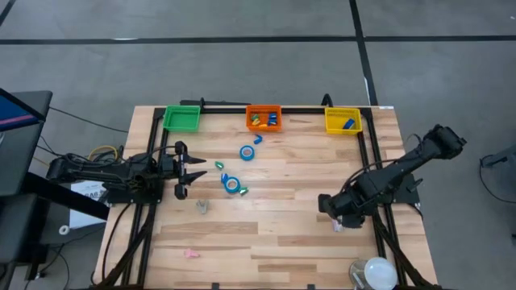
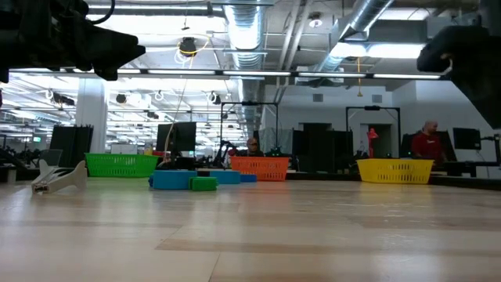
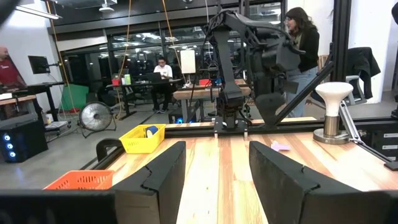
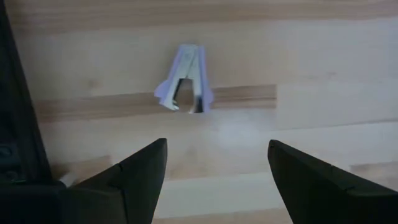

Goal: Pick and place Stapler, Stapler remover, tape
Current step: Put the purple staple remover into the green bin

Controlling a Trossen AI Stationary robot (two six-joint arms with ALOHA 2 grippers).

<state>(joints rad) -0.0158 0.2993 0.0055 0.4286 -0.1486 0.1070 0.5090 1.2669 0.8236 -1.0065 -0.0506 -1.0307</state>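
Lilac staple remover (image 4: 185,79) – unlabelled | right end effector (image 4: 214,163) – spread above

Left claw (image 1: 196,170) parted; right claw (image 4: 216,163) wide.

Green bin (image 1: 181,118), orange bin (image 1: 264,118) and yellow bin (image 1: 343,120) line the wooden table's (image 1: 282,217) far edge.

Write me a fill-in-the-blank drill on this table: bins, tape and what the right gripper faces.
1. The bin at the far left corner is ____.
2. The orange bin stands between the green bin and the ____ one.
3. The right gripper, fingers open, hovers over a pale staple ____.
4. Both blue tape rolls lie on the ____.

Missing words: green; yellow; remover; table
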